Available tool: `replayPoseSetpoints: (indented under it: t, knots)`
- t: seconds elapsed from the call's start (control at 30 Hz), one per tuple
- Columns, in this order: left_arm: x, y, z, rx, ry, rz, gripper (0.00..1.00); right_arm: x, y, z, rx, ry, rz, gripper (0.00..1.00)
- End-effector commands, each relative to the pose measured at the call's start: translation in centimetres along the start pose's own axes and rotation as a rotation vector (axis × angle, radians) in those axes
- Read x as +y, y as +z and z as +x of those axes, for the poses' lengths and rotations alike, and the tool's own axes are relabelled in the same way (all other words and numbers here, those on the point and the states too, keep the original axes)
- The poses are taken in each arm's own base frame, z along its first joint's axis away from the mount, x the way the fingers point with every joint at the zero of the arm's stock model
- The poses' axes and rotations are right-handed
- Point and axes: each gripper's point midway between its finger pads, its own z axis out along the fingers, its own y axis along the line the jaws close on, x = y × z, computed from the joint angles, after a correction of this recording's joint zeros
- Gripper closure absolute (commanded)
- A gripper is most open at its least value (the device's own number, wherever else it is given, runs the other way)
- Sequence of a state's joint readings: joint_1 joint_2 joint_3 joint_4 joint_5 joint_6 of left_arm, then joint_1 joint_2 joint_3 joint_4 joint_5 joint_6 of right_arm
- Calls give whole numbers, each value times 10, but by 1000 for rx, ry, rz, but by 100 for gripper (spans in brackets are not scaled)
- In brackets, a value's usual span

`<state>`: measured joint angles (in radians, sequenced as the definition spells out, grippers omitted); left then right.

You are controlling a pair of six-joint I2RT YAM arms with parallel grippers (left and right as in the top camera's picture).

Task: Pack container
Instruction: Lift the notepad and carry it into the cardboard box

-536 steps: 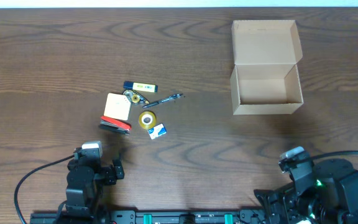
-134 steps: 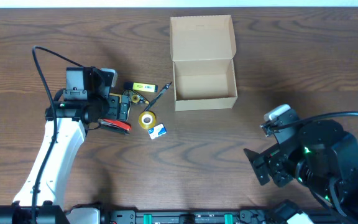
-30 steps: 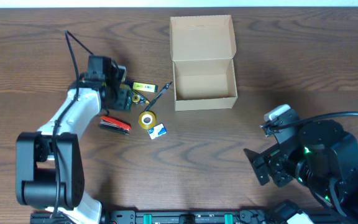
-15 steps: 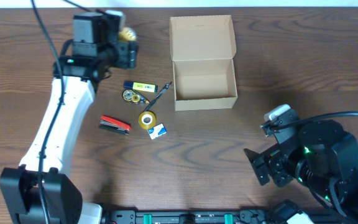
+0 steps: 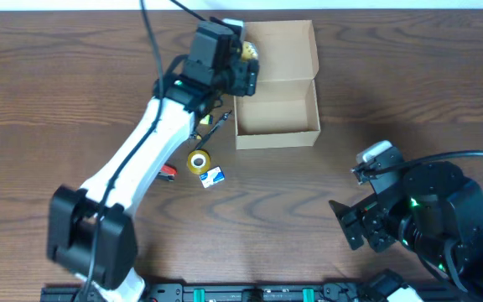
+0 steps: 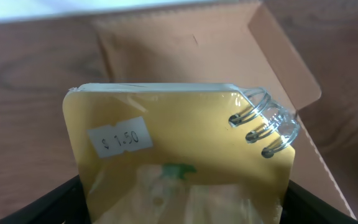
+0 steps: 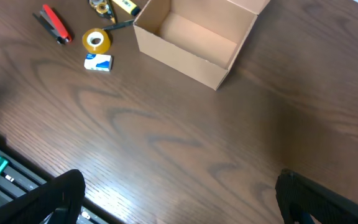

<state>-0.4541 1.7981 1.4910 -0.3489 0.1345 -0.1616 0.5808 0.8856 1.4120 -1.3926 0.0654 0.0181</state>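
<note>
The container [image 5: 276, 107] is a tan cardboard box, standing open at the table's back middle with its lid [image 5: 279, 49] folded back; the right wrist view shows the container [image 7: 194, 38] empty. My left gripper [image 5: 245, 65] hovers at the box's back left corner, shut on a yellow spiral notepad [image 6: 179, 149] with a price sticker. In the left wrist view the lid [image 6: 185, 46] lies just beyond the notepad. My right gripper [image 7: 185, 199] stands open over bare wood at the front right, holding nothing.
Left of the box lie a yellow tape roll [image 5: 197, 161], a small blue and white packet [image 5: 213, 176], a dark pen [image 5: 215, 124] and a red stapler [image 5: 168, 173] partly hidden under my left arm. The right arm [image 5: 418, 225] fills the front right corner.
My left arm has swung right from the table's back left, carrying the notepad to the box's back left corner. The right arm has not moved.
</note>
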Motion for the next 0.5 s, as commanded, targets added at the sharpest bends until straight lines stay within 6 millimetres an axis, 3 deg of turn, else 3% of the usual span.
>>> replayPoseSetpoints:
  t: [0.0,0.2,0.47]
  knots:
    - [-16,6,-3,21,-23,61,94,-3,0,0,0,26,7,1]
    - [-25,19,27,142,-26,128,94,-3,0,0,0,26,7,1]
    - [-63,14,51,217,51,188,94,-3,0,0,0,26,7,1]
